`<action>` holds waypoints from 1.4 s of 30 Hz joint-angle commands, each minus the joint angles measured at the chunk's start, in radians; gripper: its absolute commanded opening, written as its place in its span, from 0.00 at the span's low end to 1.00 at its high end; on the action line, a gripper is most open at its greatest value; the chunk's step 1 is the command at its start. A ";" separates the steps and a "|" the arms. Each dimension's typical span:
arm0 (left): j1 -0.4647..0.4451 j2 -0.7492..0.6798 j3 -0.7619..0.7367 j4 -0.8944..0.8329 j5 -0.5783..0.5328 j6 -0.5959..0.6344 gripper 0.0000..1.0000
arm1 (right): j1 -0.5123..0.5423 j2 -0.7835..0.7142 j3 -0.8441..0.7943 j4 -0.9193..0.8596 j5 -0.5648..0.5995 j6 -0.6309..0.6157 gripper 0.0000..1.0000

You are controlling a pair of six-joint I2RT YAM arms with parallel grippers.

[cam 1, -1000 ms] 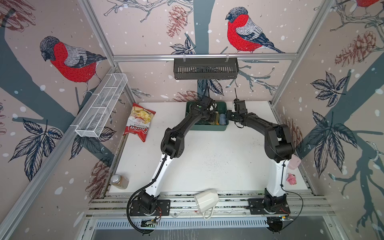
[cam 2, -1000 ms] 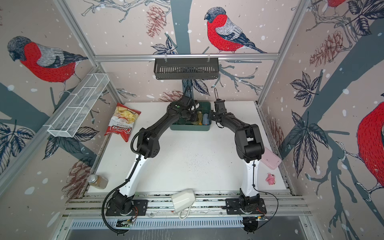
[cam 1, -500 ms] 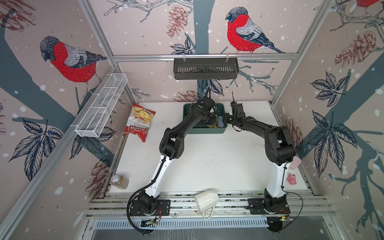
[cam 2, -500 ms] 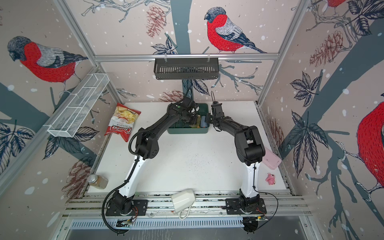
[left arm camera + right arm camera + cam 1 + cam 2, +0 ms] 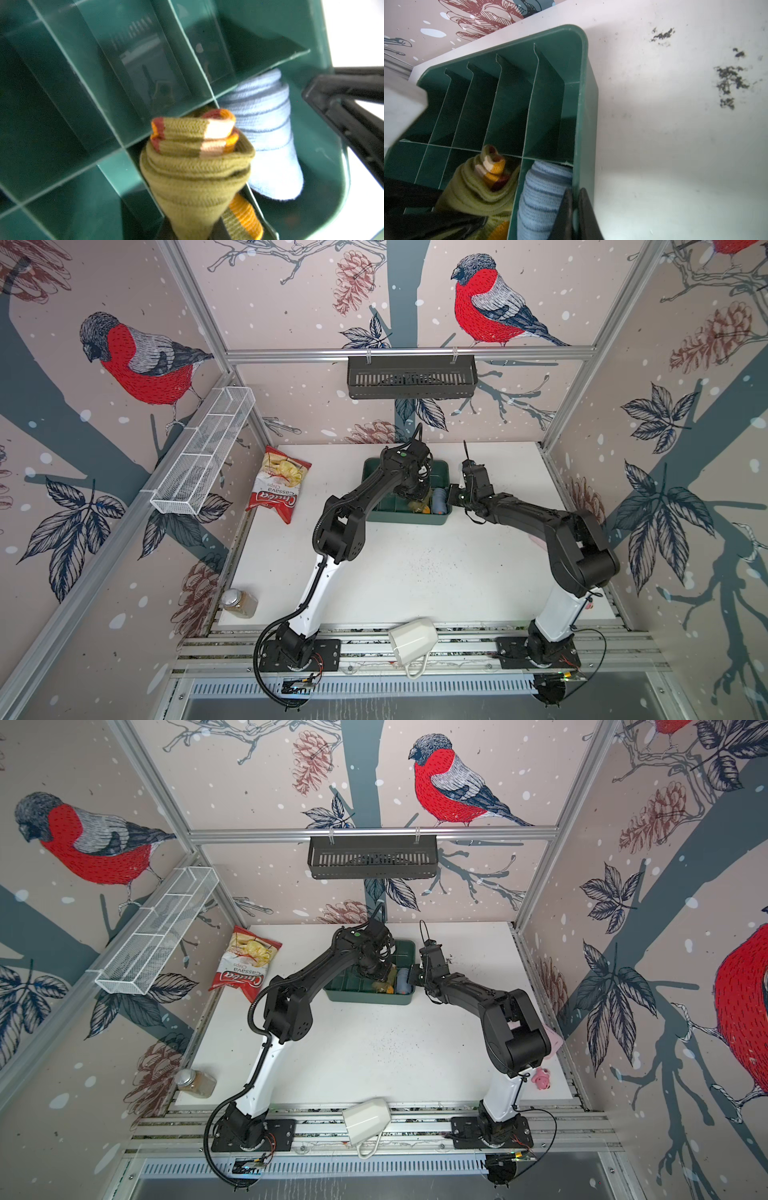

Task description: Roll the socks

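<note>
The socks [image 5: 197, 166] are an olive-green roll with cream, brown and orange stripes at its top. My left gripper [image 5: 193, 232] is shut on the roll's lower end and holds it in a front compartment of the green divided bin [image 5: 324, 145]. In both top views the socks [image 5: 417, 506] [image 5: 380, 986] show just under the left gripper [image 5: 415, 493]. My right gripper [image 5: 574, 199] is shut on the bin's right wall [image 5: 583, 104], one finger inside and one outside. A small blue-grey sock roll [image 5: 542, 197] stands in the neighbouring corner compartment.
A chips bag [image 5: 278, 485] lies left of the bin. A spice jar [image 5: 239, 603] and a white mug [image 5: 413, 641] sit at the front edge, and a pink toy [image 5: 542, 1079] at the right. Dark crumbs [image 5: 729, 83] dot the table right of the bin.
The right gripper has closed onto the bin's right wall. The bin has moved toward the front with the sock rolls in it, and the left arm has moved along with it.
</note>
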 commanded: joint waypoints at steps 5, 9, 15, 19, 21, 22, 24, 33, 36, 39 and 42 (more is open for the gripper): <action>-0.039 -0.041 0.001 -0.073 -0.092 -0.018 0.00 | 0.013 -0.051 -0.037 -0.034 0.010 -0.005 0.01; -0.075 -0.036 -0.002 -0.085 -0.094 -0.037 0.00 | 0.016 -0.057 -0.049 -0.023 -0.001 -0.005 0.01; -0.108 -0.019 -0.029 -0.092 -0.115 -0.076 0.00 | 0.016 -0.072 -0.076 -0.002 -0.017 -0.004 0.02; -0.113 -0.005 -0.028 -0.105 -0.148 -0.106 0.00 | 0.015 -0.079 -0.083 0.002 -0.018 -0.007 0.02; -0.114 -0.002 -0.028 -0.106 -0.163 -0.123 0.00 | 0.013 -0.078 -0.083 0.004 -0.020 -0.007 0.01; -0.113 -0.002 -0.033 -0.103 -0.163 -0.132 0.00 | 0.013 -0.078 -0.083 0.006 -0.023 -0.007 0.02; -0.113 -0.008 -0.050 -0.075 -0.165 -0.153 0.00 | 0.012 -0.074 -0.081 0.008 -0.026 -0.008 0.02; -0.114 0.003 -0.112 0.011 -0.132 -0.201 0.00 | 0.008 -0.064 -0.084 0.018 -0.037 -0.012 0.02; -0.113 -0.004 -0.139 0.045 -0.119 -0.205 0.00 | 0.008 -0.061 -0.083 0.019 -0.040 -0.012 0.02; -0.107 -0.031 -0.190 0.104 -0.108 -0.216 0.03 | 0.008 -0.055 -0.081 0.019 -0.040 -0.012 0.02; -0.097 -0.061 -0.252 0.170 -0.074 -0.225 0.06 | 0.008 -0.051 -0.081 0.018 -0.040 -0.011 0.02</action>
